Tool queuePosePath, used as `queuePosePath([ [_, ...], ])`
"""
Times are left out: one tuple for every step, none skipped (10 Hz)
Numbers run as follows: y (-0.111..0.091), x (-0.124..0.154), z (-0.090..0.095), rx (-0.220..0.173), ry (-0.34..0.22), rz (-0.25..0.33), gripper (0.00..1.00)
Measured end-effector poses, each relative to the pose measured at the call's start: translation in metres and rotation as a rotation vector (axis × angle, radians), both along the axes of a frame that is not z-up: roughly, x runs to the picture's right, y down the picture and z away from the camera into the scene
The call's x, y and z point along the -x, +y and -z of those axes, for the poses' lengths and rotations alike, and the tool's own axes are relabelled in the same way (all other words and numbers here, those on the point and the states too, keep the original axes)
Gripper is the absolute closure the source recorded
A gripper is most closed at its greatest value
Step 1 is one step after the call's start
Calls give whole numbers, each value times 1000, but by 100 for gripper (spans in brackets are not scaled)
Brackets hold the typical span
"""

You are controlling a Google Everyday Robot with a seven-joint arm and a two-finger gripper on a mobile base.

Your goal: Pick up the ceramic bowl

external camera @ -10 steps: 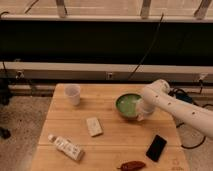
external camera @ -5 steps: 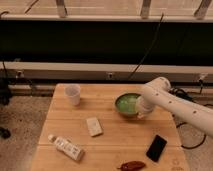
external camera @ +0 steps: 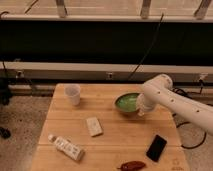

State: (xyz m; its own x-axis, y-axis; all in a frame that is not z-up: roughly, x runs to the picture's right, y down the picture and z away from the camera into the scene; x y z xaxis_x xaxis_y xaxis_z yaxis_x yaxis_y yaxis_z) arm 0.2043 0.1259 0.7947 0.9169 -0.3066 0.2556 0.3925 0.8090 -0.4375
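The ceramic bowl (external camera: 126, 102), round, shallow and green with a paler inside, is held tilted above the wooden table (external camera: 110, 135) right of its middle. My white arm reaches in from the right and bends down at the bowl's right rim. The gripper (external camera: 140, 109) is at that rim, mostly hidden by the wrist. It holds the bowl.
A small white cup (external camera: 73, 94) stands at the table's back left. A pale flat block (external camera: 93, 126) lies mid-table, a white bottle (external camera: 66, 146) lies front left, a black phone (external camera: 156, 148) front right, and a red-brown object (external camera: 132, 165) at the front edge. Cables hang behind.
The arm has shifted only slightly at the bowl's right rim. The bowl has been lifted and tilted.
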Motion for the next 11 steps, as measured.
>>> queuePosePath([
  [-2,0,2,-3,-1,3,100],
  [-3,0,3,-7,-3,5,100],
  [-4,1,3,-10,-4,6,100],
  [-6,1,4,-13,-4,8,100],
  [-7,1,6,-15,-3,10,100],
  [-8,1,7,-17,-3,11,100],
  [-8,0,7,-17,-2,12,100],
  [-9,1,8,-20,-3,14,100],
  [-9,1,9,-20,-4,15,100],
  [-10,1,9,-21,-3,16,100],
  [-11,1,10,-23,-3,17,100],
])
